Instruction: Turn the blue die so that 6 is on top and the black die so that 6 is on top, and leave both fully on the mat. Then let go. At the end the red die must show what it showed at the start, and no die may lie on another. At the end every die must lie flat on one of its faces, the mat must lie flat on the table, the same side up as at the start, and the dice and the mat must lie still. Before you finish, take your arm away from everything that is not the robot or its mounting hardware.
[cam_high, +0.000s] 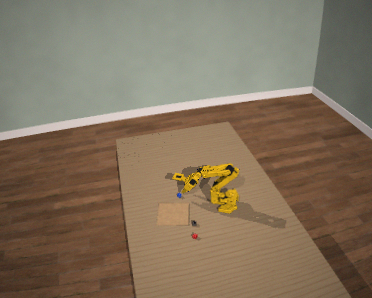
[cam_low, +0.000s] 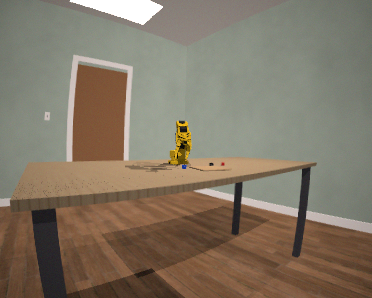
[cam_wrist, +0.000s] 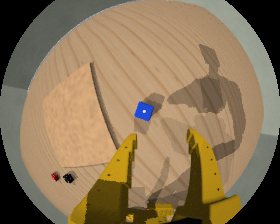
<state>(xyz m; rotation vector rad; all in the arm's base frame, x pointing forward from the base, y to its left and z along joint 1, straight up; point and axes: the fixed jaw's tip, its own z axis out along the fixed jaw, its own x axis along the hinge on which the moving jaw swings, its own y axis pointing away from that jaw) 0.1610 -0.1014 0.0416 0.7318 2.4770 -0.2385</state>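
Note:
The blue die (cam_high: 179, 195) (cam_low: 184, 167) (cam_wrist: 144, 111) lies on the table off the mat (cam_high: 173, 214) (cam_wrist: 77, 122), with a single white pip on top. The black die (cam_high: 194, 223) (cam_low: 211, 164) (cam_wrist: 68, 177) lies off the mat, close beside its edge; its top face is too small to read. The red die (cam_high: 195, 236) (cam_low: 223, 164) (cam_wrist: 55, 176) lies farther from the mat, near the black die; its pips cannot be read. My gripper (cam_wrist: 162, 133) is partly open with nothing between its fingers. It hangs above the table, and the blue die shows just beyond its fingertips in the wrist view.
The arm's base (cam_high: 228, 201) stands on the table (cam_high: 240, 260) (cam_low: 100, 182) to the right of the mat in the top view. The arm's shadow falls across the table beside the blue die in the wrist view. The mat lies flat.

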